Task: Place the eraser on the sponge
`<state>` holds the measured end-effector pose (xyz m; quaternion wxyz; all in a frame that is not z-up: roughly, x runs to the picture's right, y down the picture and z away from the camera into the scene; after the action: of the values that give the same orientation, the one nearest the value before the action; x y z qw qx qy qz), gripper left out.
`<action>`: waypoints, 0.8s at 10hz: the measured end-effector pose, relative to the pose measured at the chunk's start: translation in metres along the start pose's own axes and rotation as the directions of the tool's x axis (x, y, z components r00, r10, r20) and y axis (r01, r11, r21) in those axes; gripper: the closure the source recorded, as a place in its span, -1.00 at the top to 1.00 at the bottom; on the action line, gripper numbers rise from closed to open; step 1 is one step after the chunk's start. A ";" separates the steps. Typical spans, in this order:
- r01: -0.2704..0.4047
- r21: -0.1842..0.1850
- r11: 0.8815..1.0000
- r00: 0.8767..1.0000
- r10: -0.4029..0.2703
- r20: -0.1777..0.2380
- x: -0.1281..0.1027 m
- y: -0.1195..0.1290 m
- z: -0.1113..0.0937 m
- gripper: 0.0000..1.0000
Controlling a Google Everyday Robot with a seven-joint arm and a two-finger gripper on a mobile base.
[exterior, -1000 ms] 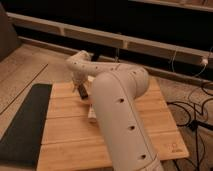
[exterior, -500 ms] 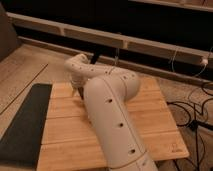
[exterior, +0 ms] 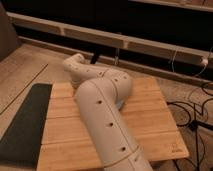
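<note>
Swinging arm (exterior: 105, 115) further across desk (exterior: 155, 120) than a moment back. Hiding tool behind arm's far end, jaws standing wide, hold not tellable. Hiding eraser under arm too. Showing blue sliver just right of arm, likely sponge (exterior: 120, 104). Blocking any placement check.

Of the sponge (exterior: 120, 104) only a thin pale-blue sliver is seen, lying on the wooden table (exterior: 150, 115) near its middle, just at the right-hand edge of the white arm (exterior: 105, 120) (the rest of the pad is covered by that arm). Its pose cannot be told. The eraser is hidden from view, as is the gripper, masked by the arm's far end over the table's back left.
</note>
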<state>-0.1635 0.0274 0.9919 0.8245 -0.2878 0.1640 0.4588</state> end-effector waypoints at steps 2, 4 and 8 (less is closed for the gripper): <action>-0.015 0.027 1.000 1.000 0.015 -0.010 -0.002 -0.006 0.003 0.04; -0.029 0.060 0.998 1.000 0.029 0.008 -0.009 -0.012 -0.002 -0.33; -0.019 0.055 0.998 0.997 0.015 0.081 -0.029 0.004 -0.022 -1.00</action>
<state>-0.1823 -0.0041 0.9887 0.8341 -0.2449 0.1457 0.4722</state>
